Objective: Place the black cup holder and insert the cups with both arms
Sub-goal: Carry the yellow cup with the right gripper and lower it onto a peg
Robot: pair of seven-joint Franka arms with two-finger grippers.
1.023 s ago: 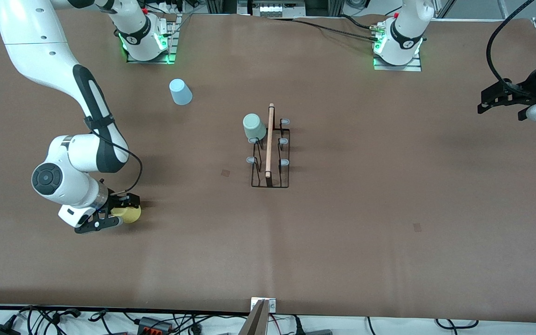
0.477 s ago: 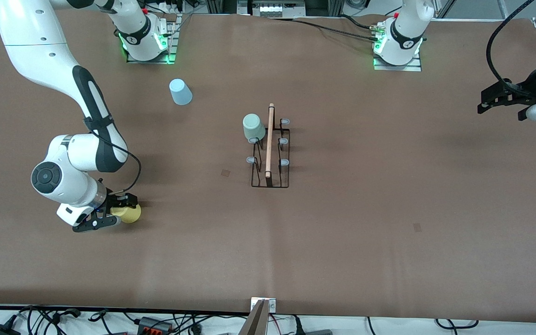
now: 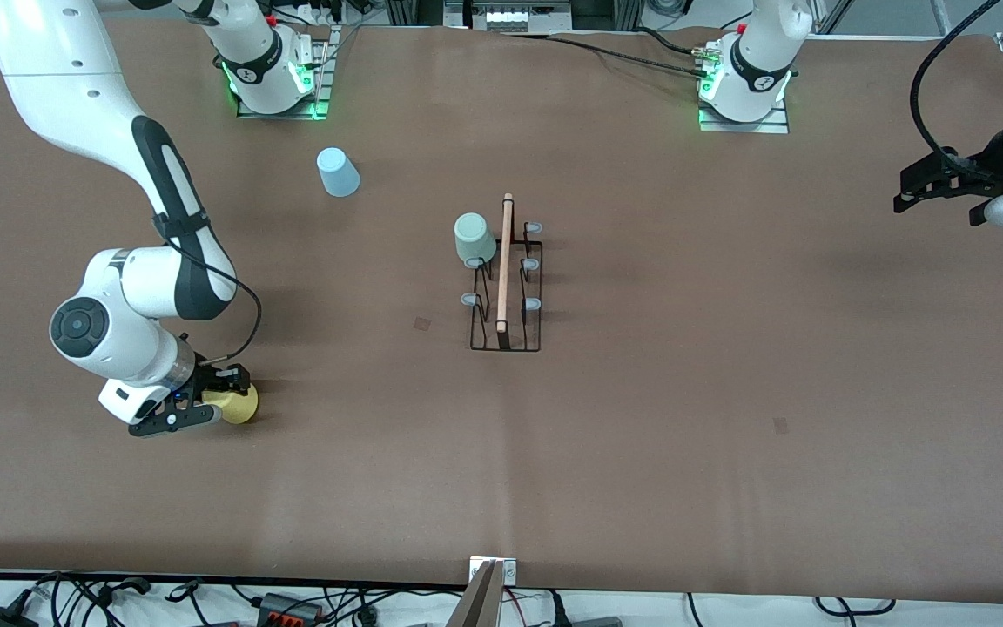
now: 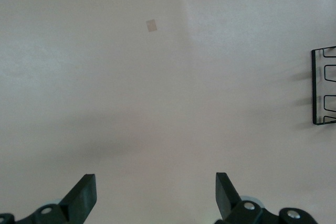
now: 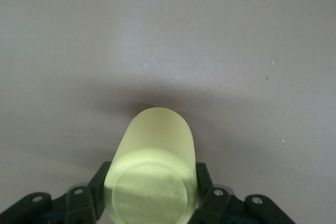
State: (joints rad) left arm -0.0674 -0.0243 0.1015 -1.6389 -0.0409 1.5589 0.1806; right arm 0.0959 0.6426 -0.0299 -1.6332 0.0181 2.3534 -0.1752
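So the right claw (image 3: 205, 407) is down low at the right arm's end of the counter (image 3: 728, 366), with its two fingers clamped on the yellow cup (image 3: 236, 403). In the right wrist view you can see the yellow cup (image 5: 153, 169) squeezed between the black fingers (image 5: 100, 182), closed bottom facing the camera, and its shadow falls close beneath it on the counter. Can't tell if it's actually touching the surface or just off it.

The black cup holder (image 3: 506, 287) stands upright around the middle of the counter, light wooden rod handle (image 3: 504, 261) running along the top. The pale green cup (image 3: 474, 239) is sitting upside down on one of the pegs on the right arm's side of the rack, at the end farthest from the front camera. The other grey-tipped pegs, like this one (image 3: 532, 304), are bare.

The light blue cup (image 3: 338, 171) is upside down on the counter near the right arm's base, well apart from the holder and farther from the front camera than it.

The left claw (image 3: 919, 187) just waits out by the left arm's end of the counter, up in the air. The left wrist view shows its fingers (image 4: 84, 195) spread wide apart with nothing between them, a small square patch (image 4: 151, 25) on the counter, and a corner of the holder's wire base (image 4: 323, 87) at the edge.
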